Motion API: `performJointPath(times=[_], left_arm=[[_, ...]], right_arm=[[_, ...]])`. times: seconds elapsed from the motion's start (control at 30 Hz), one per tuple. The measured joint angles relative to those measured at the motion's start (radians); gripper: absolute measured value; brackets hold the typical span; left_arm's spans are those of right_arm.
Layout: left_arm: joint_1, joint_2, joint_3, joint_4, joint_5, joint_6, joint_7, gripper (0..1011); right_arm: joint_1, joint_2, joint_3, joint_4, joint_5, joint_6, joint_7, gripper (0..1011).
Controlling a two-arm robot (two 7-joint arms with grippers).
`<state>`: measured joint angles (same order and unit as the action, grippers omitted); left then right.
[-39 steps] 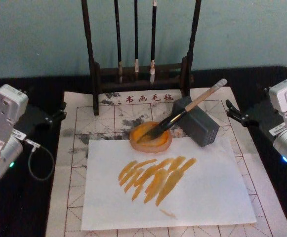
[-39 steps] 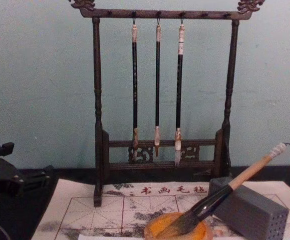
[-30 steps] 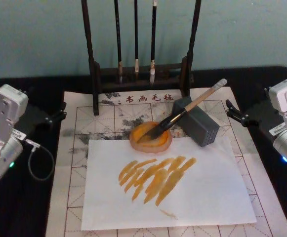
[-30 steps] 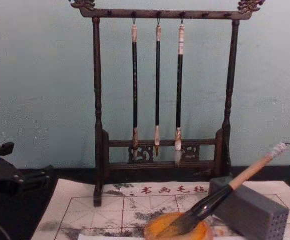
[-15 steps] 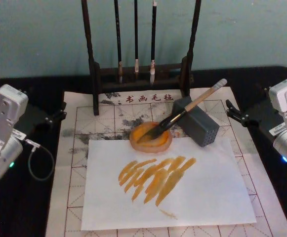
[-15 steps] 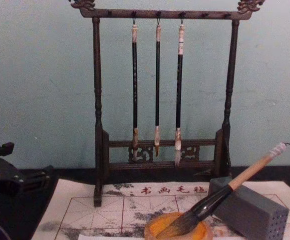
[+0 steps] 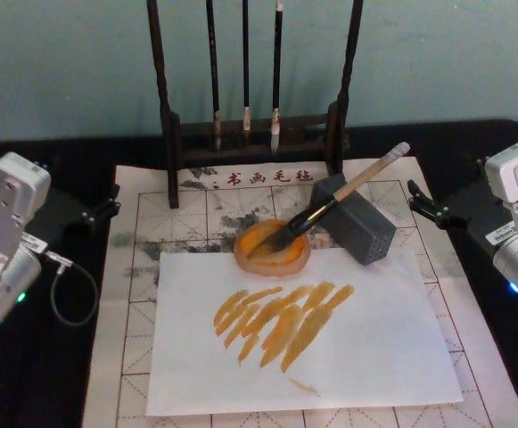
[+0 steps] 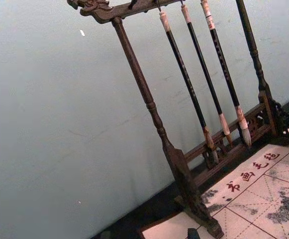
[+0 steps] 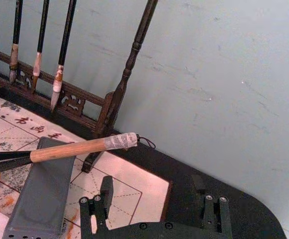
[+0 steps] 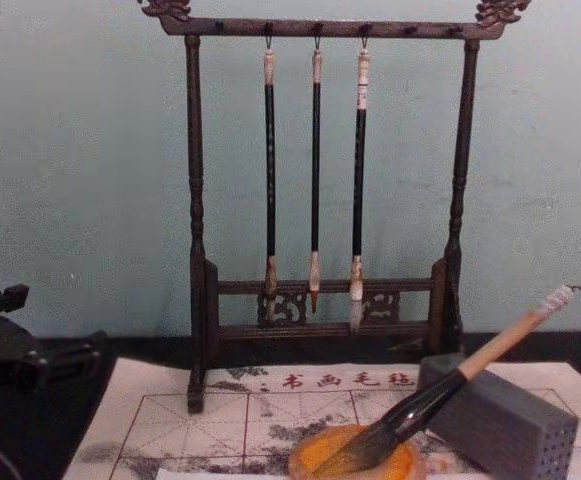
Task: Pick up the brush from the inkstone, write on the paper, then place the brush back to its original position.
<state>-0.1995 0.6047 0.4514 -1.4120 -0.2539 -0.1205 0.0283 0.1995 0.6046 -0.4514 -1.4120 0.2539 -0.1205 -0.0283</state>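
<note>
The brush (image 7: 334, 200) lies slanted, its dark tip in the orange inkstone (image 7: 285, 260) and its pale handle propped on a grey block (image 7: 363, 228). From the chest the brush (image 10: 448, 388) rises rightward out of the inkstone (image 10: 315, 452). The red-gridded paper (image 7: 196, 203) spreads beneath them, with a white sheet (image 7: 374, 348) bearing orange strokes on top. My left gripper (image 7: 105, 203) rests open at the paper's left edge, apart from everything. My right gripper (image 7: 416, 201) sits open at the right edge; its wrist view has the brush (image 9: 69, 149) ahead of the gripper (image 9: 151, 191).
A dark wooden rack (image 7: 169, 134) stands at the back of the paper, with three thin brushes (image 10: 315, 170) hanging from its top bar. The black tabletop (image 7: 53, 357) extends on both sides. A teal wall closes the back.
</note>
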Motion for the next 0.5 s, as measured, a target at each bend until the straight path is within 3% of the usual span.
performJointPath(times=[0.2,0.5], left_arm=[[0.000,0.000,0.000,0.000,0.000,0.000,0.000,1001],[0.000,0.000,0.000,0.000,0.000,0.000,0.000,1001]], right_arm=[[-0.012,-0.008,0.024,-0.008,0.024,0.000,0.026,1002],[-0.051,-0.034,0.099,-0.042,0.181,0.052,0.127,1003]])
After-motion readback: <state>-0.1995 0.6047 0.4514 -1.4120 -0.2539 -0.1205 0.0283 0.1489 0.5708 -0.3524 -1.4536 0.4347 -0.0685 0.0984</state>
